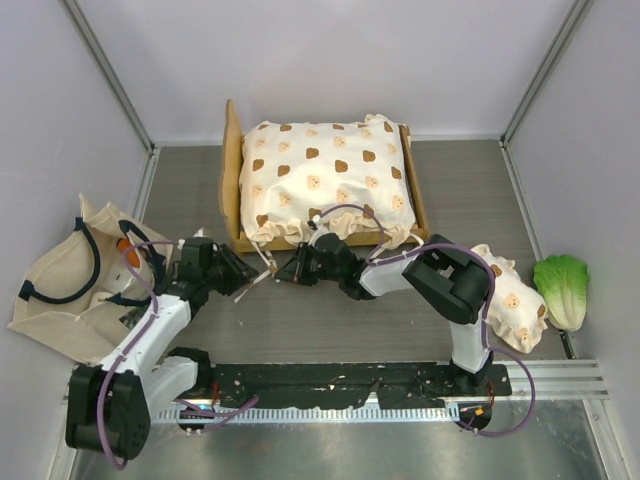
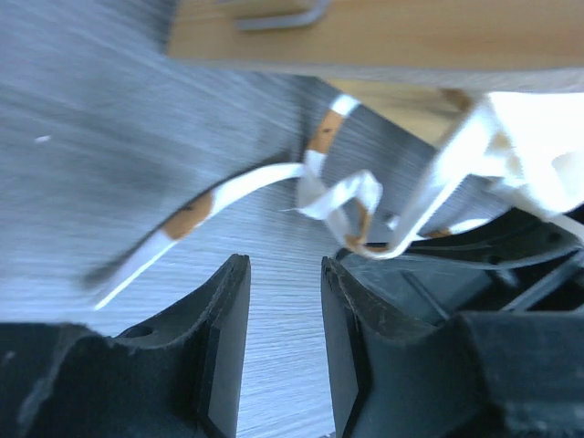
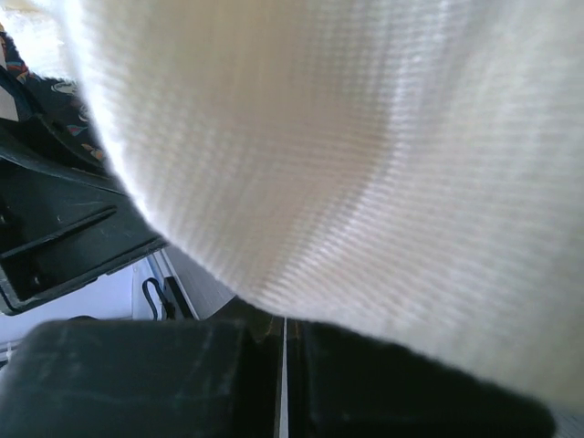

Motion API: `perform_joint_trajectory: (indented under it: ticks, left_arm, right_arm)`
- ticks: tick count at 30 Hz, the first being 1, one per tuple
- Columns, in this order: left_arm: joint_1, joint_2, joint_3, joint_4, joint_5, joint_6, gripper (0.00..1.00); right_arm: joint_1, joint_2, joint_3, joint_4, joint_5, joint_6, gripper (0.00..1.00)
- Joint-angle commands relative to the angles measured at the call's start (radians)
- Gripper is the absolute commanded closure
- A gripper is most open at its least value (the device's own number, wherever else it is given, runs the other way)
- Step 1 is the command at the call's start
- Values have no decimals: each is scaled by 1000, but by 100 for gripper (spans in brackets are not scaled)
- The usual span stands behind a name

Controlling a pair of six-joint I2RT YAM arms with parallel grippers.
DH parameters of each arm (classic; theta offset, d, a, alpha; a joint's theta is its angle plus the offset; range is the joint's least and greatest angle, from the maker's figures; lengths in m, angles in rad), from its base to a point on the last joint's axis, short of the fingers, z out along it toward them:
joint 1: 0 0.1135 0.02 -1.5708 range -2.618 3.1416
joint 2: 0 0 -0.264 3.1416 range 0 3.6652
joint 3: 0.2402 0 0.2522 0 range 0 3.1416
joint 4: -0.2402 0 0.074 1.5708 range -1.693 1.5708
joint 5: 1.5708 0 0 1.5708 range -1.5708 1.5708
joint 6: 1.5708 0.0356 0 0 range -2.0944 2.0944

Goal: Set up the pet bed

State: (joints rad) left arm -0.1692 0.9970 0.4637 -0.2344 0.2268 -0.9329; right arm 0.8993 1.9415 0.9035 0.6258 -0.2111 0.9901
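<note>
Here the pet bed (image 1: 232,170) sits far-centre, with its bear-print cushion (image 1: 325,170) on top. Just near of the bed, the right gripper (image 3: 283,330) is closed tight under cream fabric (pinched or not, unclear). The left gripper (image 2: 285,269), jaws partly apart, faces a loose ribbon tie (image 2: 246,187). A tote bag (image 1: 60,290) lies left and a lettuce toy (image 1: 562,288) right, against the walls (image 1: 60,100).

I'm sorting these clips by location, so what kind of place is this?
Probably a robotics test cell: plain grey panel walls box in a small table, two robot arms sit on a metal rail, and the pet bed looks like a staged prop.
</note>
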Motion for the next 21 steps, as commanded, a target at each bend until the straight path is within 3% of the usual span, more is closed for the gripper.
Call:
perform_joint_trajectory:
  ticks: [1, 12, 21]
  left_arm:
    - [-1, -66, 33, -199, -173, 74, 59]
    - [-27, -95, 4, -273, -354, 94, 55]
    - [-196, 9, 67, -275, -498, 169, 50]
  right_arm:
    - [-3, -56, -9, 2, 26, -31, 99]
    - [-5, -69, -12, 20, -5, -31, 99]
    - [-13, -67, 0, 29, -36, -28, 99]
